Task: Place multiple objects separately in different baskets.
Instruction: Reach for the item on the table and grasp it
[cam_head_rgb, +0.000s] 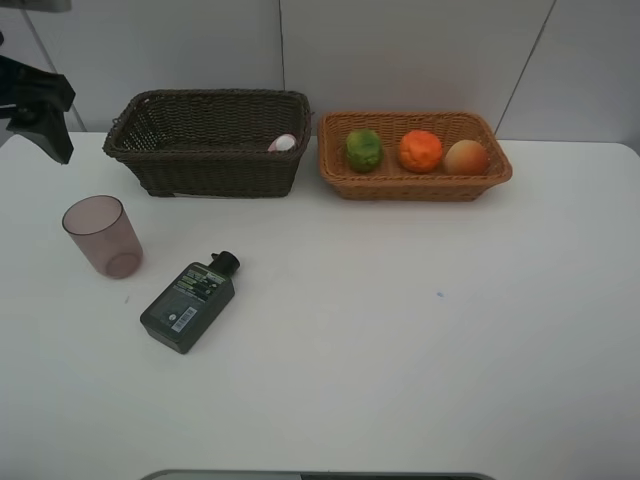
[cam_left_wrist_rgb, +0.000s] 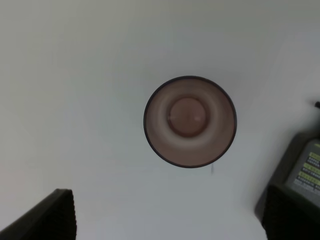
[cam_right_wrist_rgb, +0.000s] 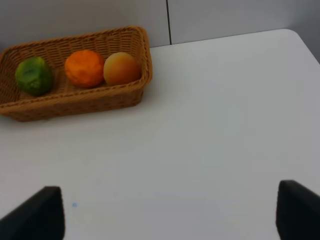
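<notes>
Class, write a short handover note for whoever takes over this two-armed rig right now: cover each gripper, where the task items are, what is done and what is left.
Left gripper: open, empty, hovering directly above the cup.
Right gripper: open, empty, over bare table in front of the tan basket.
Done: green fruit, orange and peach sit in the tan basket; the pink bottle is in the dark basket, mostly hidden by its wall.
Left: the cup, upright on the table, and the dark bottle, lying flat beside it. Likely next pick is the cup.
</notes>
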